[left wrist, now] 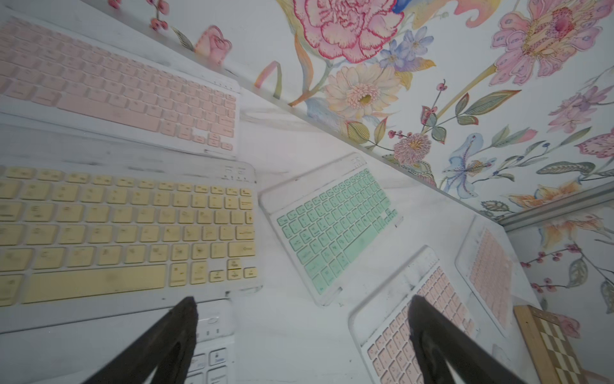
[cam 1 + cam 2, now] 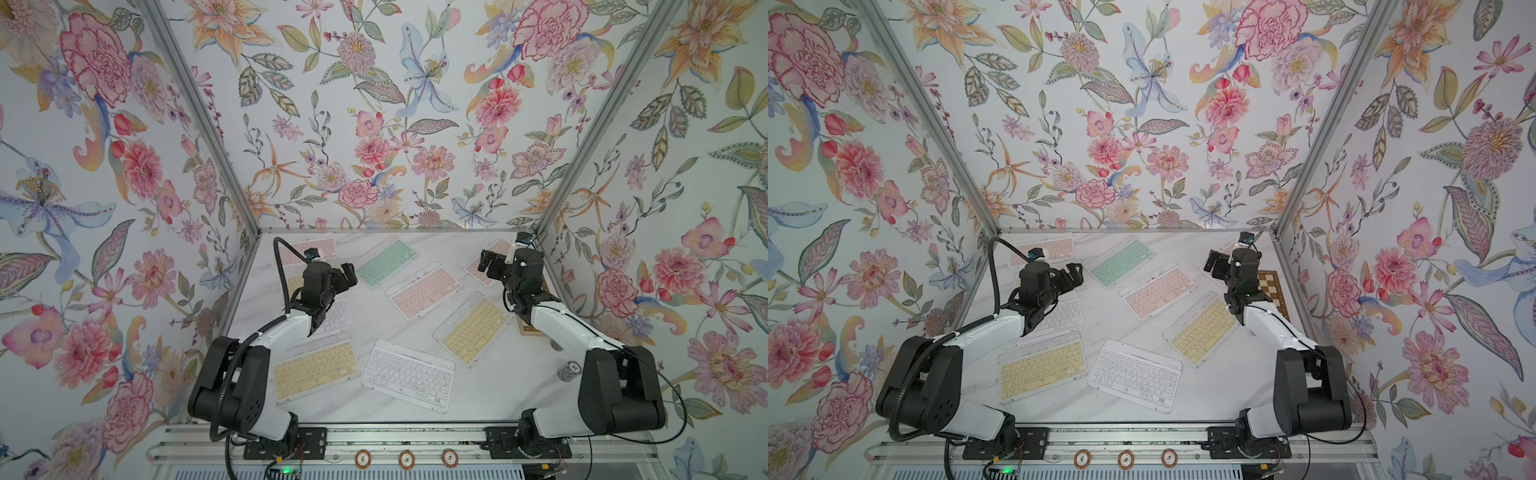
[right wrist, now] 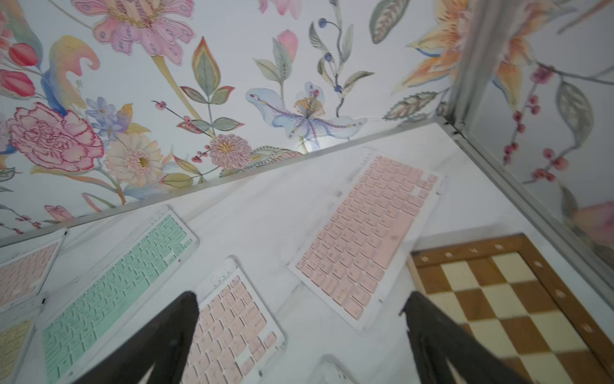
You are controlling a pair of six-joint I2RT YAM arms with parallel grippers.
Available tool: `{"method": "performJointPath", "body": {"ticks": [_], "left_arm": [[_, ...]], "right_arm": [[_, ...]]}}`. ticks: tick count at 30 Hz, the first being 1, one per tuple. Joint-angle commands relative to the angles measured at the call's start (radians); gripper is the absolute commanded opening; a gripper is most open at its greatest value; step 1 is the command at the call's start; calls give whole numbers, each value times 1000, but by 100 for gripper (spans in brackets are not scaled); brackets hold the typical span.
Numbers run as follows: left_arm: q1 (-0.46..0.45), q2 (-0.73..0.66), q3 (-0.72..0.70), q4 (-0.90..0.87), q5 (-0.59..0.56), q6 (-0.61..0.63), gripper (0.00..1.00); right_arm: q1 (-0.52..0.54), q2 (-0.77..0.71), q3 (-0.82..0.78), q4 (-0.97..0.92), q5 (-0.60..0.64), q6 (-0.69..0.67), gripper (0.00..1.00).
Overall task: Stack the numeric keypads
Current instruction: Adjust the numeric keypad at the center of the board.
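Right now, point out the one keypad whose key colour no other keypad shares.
The thin rectangular white-framed keypad with mint-green keys. Pink, yellow and white keys each appear on more than one keypad; mint-green appears only once.

Left arm (image 2: 282, 328), right arm (image 2: 559, 328): white shells, black joint housings. Left: black corrugated cable (image 2: 281, 270); right: thin black wire (image 2: 684, 411), possibly bare.

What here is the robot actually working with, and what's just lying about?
For the job (to be stacked, still spread out):
- mint-green keypad
- pink keypads
- yellow keypads
- white keypads

Just lying about:
- wooden chessboard
- three round chips on the front rail
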Motion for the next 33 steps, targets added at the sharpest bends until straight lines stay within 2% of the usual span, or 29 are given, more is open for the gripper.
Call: {"method": "performJointPath", "body": {"ticks": [1,2,6,13,17,25,33], "left_arm": [[-50,122,79,44,132,-142,99],[-57,154,99,55,160,-171,99],[-118,219,143,73,126,-232,99],[-195,312,145,106,116,-307,99],[-227,350,131,148,110,-341,99],[-267,398,168,129,107,-325,99],[-269,416,179,93,112,-283,99]], "right_arm": [[37,182,200,-348,-80,-47,99],[47,234,264,-397,-97,-54,99],[74,393,426,-509,-143,-76,99],[77,578,548,-601,-246,-65,99],[78,608,546,-608,-250,-63,99],[75,648,565,-630,-283,-54,99],[131,580,461,-616,-304,-22,99]]}}
